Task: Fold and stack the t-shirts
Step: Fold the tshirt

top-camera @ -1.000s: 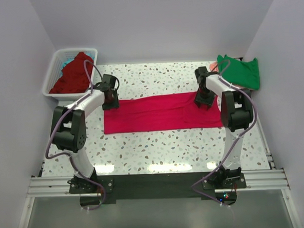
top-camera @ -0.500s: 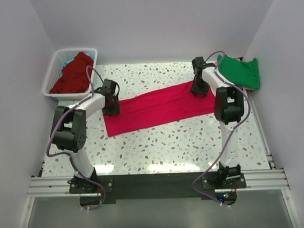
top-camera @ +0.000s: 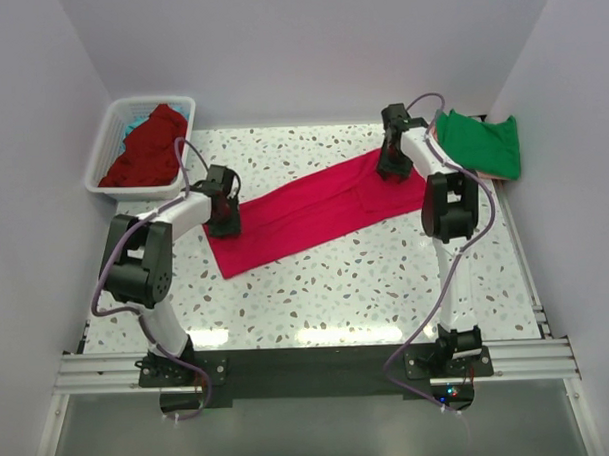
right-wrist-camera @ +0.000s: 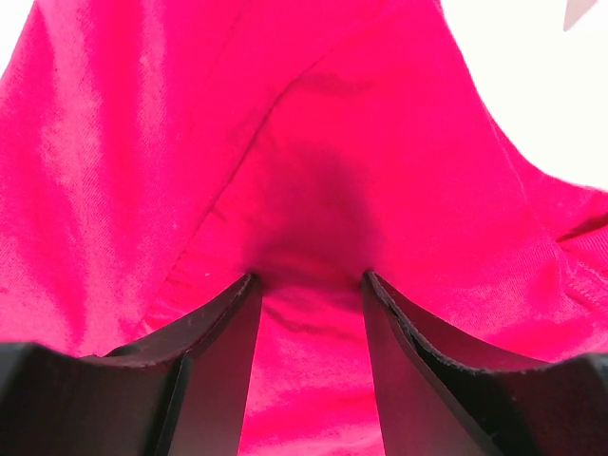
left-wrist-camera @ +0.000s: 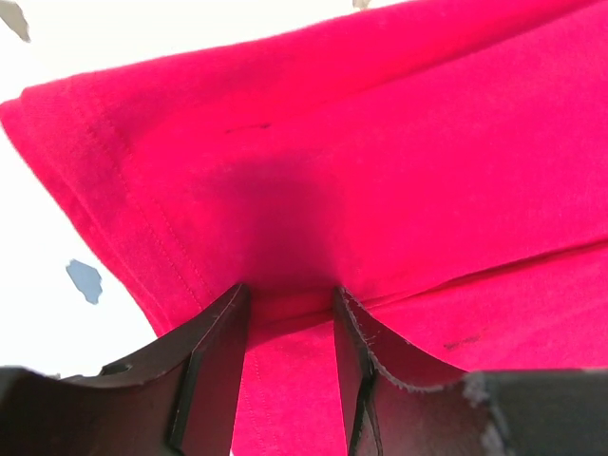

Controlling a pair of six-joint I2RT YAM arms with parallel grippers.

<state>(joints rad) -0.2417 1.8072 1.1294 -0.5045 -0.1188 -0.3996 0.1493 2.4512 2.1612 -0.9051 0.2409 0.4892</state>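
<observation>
A bright crimson-pink t-shirt (top-camera: 314, 208), folded into a long strip, lies slanted across the table from near left to far right. My left gripper (top-camera: 222, 223) presses on its left end, jaws part open, and in the left wrist view (left-wrist-camera: 290, 294) cloth lies nearly flat under the parted fingertips. My right gripper (top-camera: 392, 168) presses on the shirt's far right end, jaws part open, and in the right wrist view (right-wrist-camera: 309, 280) the cloth lies nearly flat under the parted fingers. A dark red t-shirt (top-camera: 147, 148) lies in the basket over a bit of teal cloth (top-camera: 131, 124). A folded green t-shirt (top-camera: 482, 142) lies at the far right.
A white slatted basket (top-camera: 102, 155) stands at the far left corner. White walls close in the back and both sides. The green shirt sits just right of the right gripper. The speckled table top (top-camera: 367, 286) shows in front of the shirt.
My right gripper has moved away toward the back with the shirt's right end. The strip has swung from level to slanted. The left gripper has shifted slightly toward the near side.
</observation>
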